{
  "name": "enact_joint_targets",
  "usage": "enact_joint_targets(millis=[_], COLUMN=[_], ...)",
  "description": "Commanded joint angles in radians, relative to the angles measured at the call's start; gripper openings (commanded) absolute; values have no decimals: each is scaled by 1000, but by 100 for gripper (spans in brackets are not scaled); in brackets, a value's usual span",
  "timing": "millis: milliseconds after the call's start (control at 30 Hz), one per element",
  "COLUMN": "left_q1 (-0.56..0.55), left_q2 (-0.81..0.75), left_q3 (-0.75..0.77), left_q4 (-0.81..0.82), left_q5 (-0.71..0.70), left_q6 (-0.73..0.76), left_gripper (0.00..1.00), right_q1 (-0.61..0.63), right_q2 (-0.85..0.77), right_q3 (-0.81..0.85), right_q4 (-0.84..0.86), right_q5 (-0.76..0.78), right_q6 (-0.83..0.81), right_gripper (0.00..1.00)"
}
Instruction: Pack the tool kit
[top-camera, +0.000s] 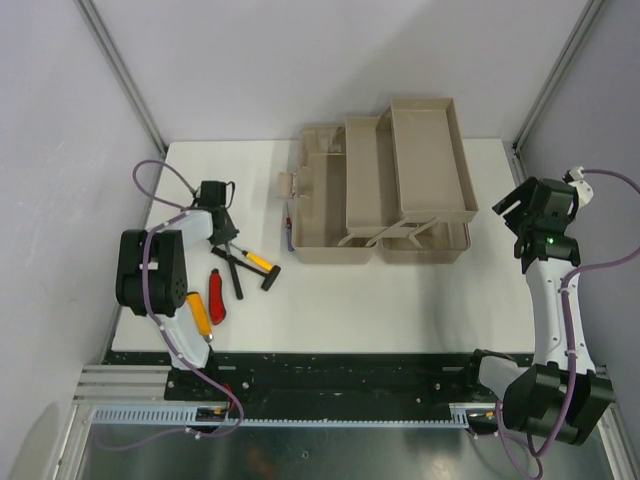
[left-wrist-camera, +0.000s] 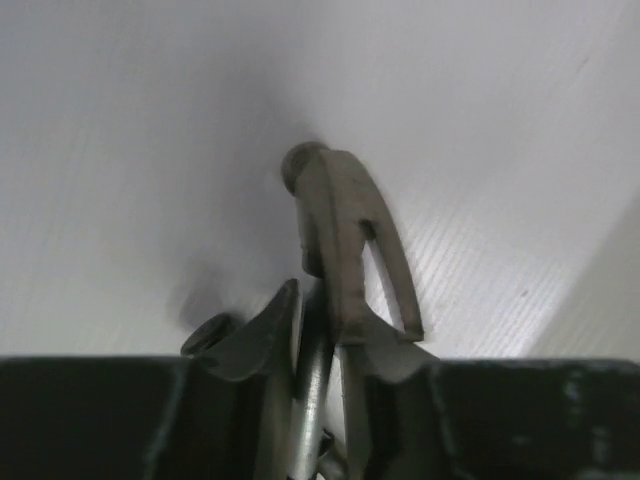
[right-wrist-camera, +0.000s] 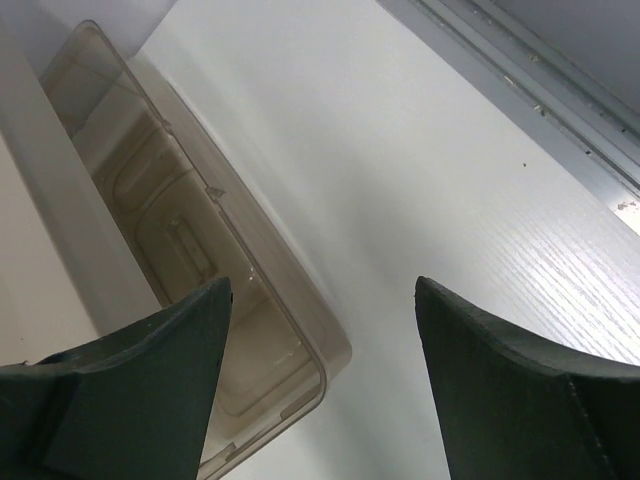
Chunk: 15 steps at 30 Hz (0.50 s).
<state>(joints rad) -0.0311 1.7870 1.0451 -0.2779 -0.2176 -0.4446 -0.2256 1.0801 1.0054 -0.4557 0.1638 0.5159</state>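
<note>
The beige tool kit box (top-camera: 325, 215) stands open at the middle back of the table, its trays (top-camera: 425, 150) folded out. Its translucent lid (right-wrist-camera: 200, 250) shows in the right wrist view. My left gripper (top-camera: 226, 238) is low over the table's left side. In the left wrist view, my left gripper (left-wrist-camera: 325, 320) is shut on a grey metal tool (left-wrist-camera: 340, 230), whose claw-like head sticks out past the fingertips. My right gripper (top-camera: 530, 215) hovers right of the box. In the right wrist view, my right gripper (right-wrist-camera: 322, 285) is open with nothing between its fingers.
Near my left gripper lie a black mallet, a yellow-handled tool (top-camera: 262, 268), a red-handled tool (top-camera: 216, 296) and a yellow screwdriver (top-camera: 201, 316). Grey walls with metal rails (top-camera: 120, 70) close in the table.
</note>
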Motion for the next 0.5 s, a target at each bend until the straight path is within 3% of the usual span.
enact_joint_targets(millis=[0,67,133,467], left_q1=[3,3,3,3], left_q2=[19,13,0,-162], left_q3=[70,82,98,213], left_q4=[-38,-43,-55,-156], left_q5=[-11,-26,-34,-71], left_q6=[4,12,22,54], left_gripper=[16,5,1,0], right_q1=[-11,-13,-16,-22], right_q2=[-29,-34,-37,-58], right_q3=[-10,-17,-20,-21], right_q4=[29,29,34,73], right_q5=[15,18,7,-11], right_q6=[-1,-3,0,-10], right_gripper=[79,79,79,79])
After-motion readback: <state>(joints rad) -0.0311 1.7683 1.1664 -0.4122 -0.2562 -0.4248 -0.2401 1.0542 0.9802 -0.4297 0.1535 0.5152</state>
